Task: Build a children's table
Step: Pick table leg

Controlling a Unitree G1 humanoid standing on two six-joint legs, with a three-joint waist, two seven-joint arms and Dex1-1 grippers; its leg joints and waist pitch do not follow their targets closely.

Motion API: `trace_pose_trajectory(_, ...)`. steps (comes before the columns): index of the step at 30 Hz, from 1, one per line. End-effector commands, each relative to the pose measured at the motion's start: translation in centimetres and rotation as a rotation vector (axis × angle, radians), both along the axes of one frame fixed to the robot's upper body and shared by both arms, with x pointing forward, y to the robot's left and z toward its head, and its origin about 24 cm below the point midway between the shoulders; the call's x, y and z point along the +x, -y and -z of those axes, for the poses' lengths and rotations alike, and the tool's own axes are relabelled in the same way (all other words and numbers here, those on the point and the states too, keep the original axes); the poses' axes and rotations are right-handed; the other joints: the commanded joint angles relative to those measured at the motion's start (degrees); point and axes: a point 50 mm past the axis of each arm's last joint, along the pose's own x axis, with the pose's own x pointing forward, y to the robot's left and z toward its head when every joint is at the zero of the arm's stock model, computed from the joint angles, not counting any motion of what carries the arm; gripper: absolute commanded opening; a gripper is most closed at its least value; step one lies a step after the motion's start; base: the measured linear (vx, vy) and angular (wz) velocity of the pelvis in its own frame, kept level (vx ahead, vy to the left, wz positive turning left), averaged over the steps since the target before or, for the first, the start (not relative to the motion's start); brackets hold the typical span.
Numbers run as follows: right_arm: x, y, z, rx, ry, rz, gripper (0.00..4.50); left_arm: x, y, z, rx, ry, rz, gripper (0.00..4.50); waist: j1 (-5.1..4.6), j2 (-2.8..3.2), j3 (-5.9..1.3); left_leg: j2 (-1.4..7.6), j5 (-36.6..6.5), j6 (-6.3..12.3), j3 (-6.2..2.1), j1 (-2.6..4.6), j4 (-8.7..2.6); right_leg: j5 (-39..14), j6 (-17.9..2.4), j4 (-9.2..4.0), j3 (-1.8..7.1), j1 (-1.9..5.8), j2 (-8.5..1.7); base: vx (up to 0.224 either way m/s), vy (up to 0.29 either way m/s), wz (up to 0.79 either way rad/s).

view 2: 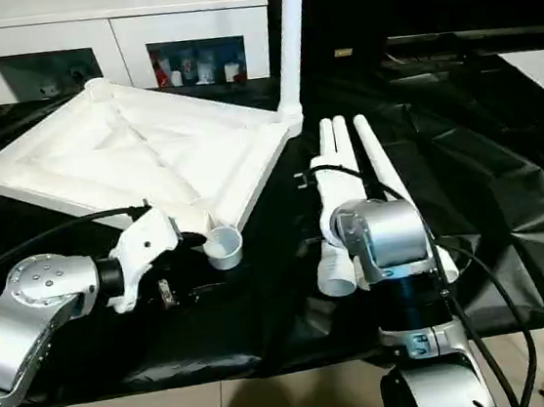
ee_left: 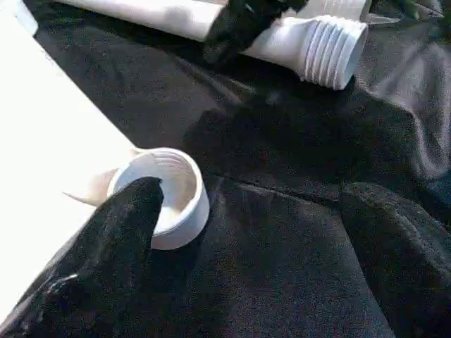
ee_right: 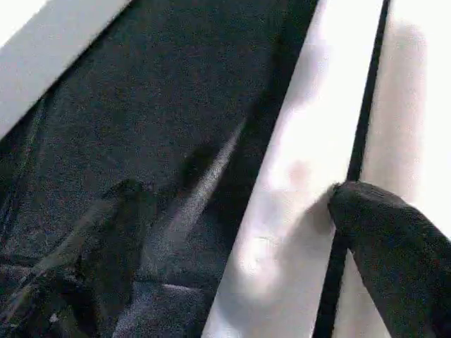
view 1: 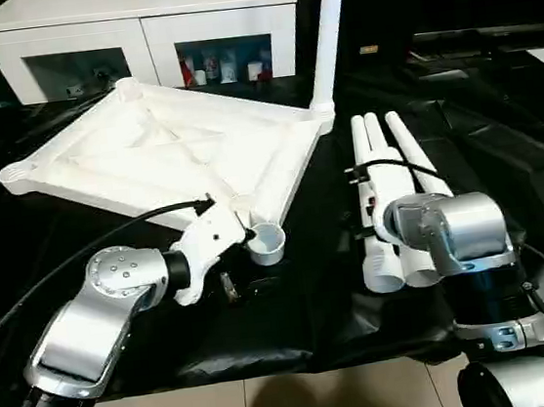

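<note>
- Nearest, the left gripper (ee_left: pixel 246 232) stands wide open and empty at the tabletop's near corner socket (view 1: pixel 267 243), one finger (ee_left: pixel 120 239) at the socket's rim.
- Beside it, the right gripper (ee_right: pixel 232 246) spreads wide over three loose legs (view 1: pixel 390 200) lying on the black cloth (view 1: pixel 316 326), gripping nothing.
- Farther back, the tabletop (view 1: pixel 167 147) lies underside up, one leg (view 1: pixel 329 35) upright in its far corner.
- Behind stands a white cabinet (view 1: pixel 144 31).

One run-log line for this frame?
legs fitted: one | loose legs: three | left pincer: open at socket | right pincer: open over legs
</note>
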Motion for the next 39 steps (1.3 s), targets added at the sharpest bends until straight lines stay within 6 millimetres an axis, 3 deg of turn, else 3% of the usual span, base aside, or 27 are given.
trace_pose_trajectory(1,-0.1,-0.1,0.4,0.026,-0.033,0.005,4.4,0.1,0.0,-0.5,0.0,0.017,0.0,4.5,0.18,0.69,-3.88,2.23,-16.8,-6.27,-1.71,1.97,-4.77,-13.5,-8.1,-3.71,2.11,1.57,-2.36,0.0,0.0,0.0)
trace_pose_trajectory(9,-0.6,-0.1,1.5,0.086,-0.11,0.032,4.4,0.0,0.0,-0.6,0.005,0.014,0.01,4.5,0.2,0.98,-3.95,2.24,-16.9,-6.68,-1.73,2.07,-4.81,-12.7,-8.2,-3.62,2.04,1.56,-2.28,0.0,0.0,0.0)
trace_pose_trajectory(10,-0.6,-0.1,1.6,0.089,-0.114,0.034,4.14,0.1,0.0,-0.6,0.004,0.013,0.013,4.5,0.22,0.97,-3.95,2.22,-17.0,-6.73,-1.72,2.08,-4.79,-12.7,-8.2,-3.6,2.04,1.56,-2.31,0.0,0.0,0.0)
trace_pose_trajectory(12,-0.6,-0.1,1.6,0.091,-0.119,0.037,4.14,0.1,0.0,-0.7,0.004,0.015,0.015,4.5,0.21,0.97,-3.94,2.2,-17.1,-6.81,-1.72,2.07,-4.8,-12.9,-8.2,-3.63,2.04,1.56,-2.3,0.0,0.0,0.0)
trace_pose_trajectory(21,-0.4,0.0,1.9,0.113,-0.133,0.069,3.34,0.5,0.1,-0.8,0.005,0.035,-0.004,4.5,0.24,1.25,-3.98,2.17,-17.6,-7.19,-1.76,2.12,-4.8,-12.5,-8.4,-3.6,1.98,1.58,-2.28,0.0,0.0,0.0)
trace_pose_trajectory(25,-0.4,-0.2,2.1,0.129,-0.14,0.083,3.12,1.0,0.0,-0.7,-0.009,0.062,-0.056,4.5,0.29,1.91,-3.91,2.12,-19.4,-7.67,-1.93,2.28,-4.86,-13.6,-8.2,-3.74,1.96,1.51,-2.32,0.0,0.0,0.0)
trace_pose_trajectory(28,-0.6,-0.3,2.6,0.141,-0.152,0.104,2.79,1.2,0.3,-0.7,-0.059,0.112,-0.082,4.5,0.24,1.79,-3.88,2.16,-20.8,-7.63,-2.05,2.24,-4.93,-15.2,-8.0,-4.05,1.97,1.64,-2.46,0.0,0.0,0.0)
trace_pose_trajectory(29,-0.6,-0.4,2.7,0.146,-0.156,0.106,2.79,1.1,0.3,-0.5,-0.082,0.09,-0.087,4.5,0.33,2.18,-3.93,2.16,-21.0,-7.74,-2.1,2.31,-4.92,-15.4,-8.1,-4.0,1.95,1.58,-2.54,0.0,0.0,0.0)
trace_pose_trajectory(33,-0.9,-0.9,3.3,0.163,-0.169,0.112,2.24,1.0,0.6,-0.3,-0.151,0.096,-0.113,4.5,0.06,2.09,-3.9,2.09,-21.3,-7.17,-2.16,2.14,-4.98,-15.8,-8.0,-4.16,1.92,1.64,-2.39,0.0,0.0,0.0)
trace_pose_trajectory(39,-0.7,-1.2,3.5,0.174,-0.148,0.142,2.0,1.8,0.6,0.6,-0.205,0.11,-0.247,4.5,0.05,2.65,-3.9,2.02,-23.1,-7.15,-2.24,2.43,-5.06,-19.1,-6.8,-4.63,1.96,1.34,-2.32,0.0,0.0,0.0)
